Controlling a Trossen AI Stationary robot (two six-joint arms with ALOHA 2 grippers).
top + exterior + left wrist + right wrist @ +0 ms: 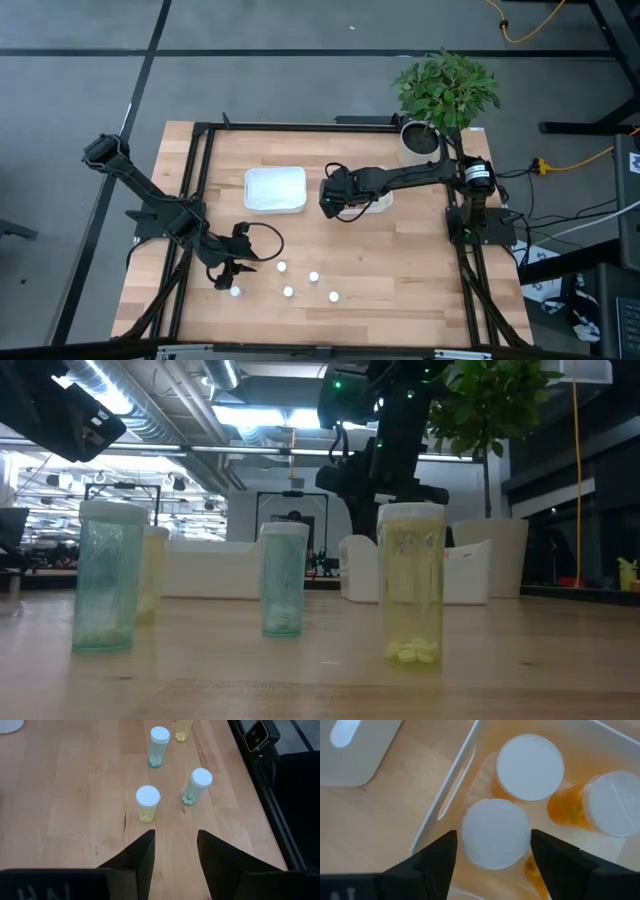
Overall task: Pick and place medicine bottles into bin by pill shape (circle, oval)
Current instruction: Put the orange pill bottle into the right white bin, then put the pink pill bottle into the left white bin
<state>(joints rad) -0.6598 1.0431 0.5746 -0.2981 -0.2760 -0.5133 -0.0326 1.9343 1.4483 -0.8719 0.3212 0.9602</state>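
- The right gripper (490, 851) hangs over the small white bin (451, 785) near the plant pot. Its jaws are spread, one on each side of an orange bottle's white cap (495, 833). I think they are just letting go, though it is hard to see if they touch the cap. If the arm lifts while a jaw rubs the cap, the bottle could tip or come back out.
- Two more orange bottles (530, 767) stand close by in that bin. A sideways bump from the jaws could knock them over.
- The left gripper (175, 851) waits low over the bench (80, 810), its jaws partly spread and holding nothing.
- Just ahead of it stands a yellow-tinted bottle (147, 804), with a blue-green bottle (196, 785) beside it and another blue-green bottle (158, 747) farther off. They stand near each other, so closing in on one could push over the next one.
- An upright bottle may tip over if nudged.
- The big white bin (275, 189) sits between the arms. Both arms reaching there together could hit each other.
- Pills are tiny, so a bottle could go in the wrong bin.
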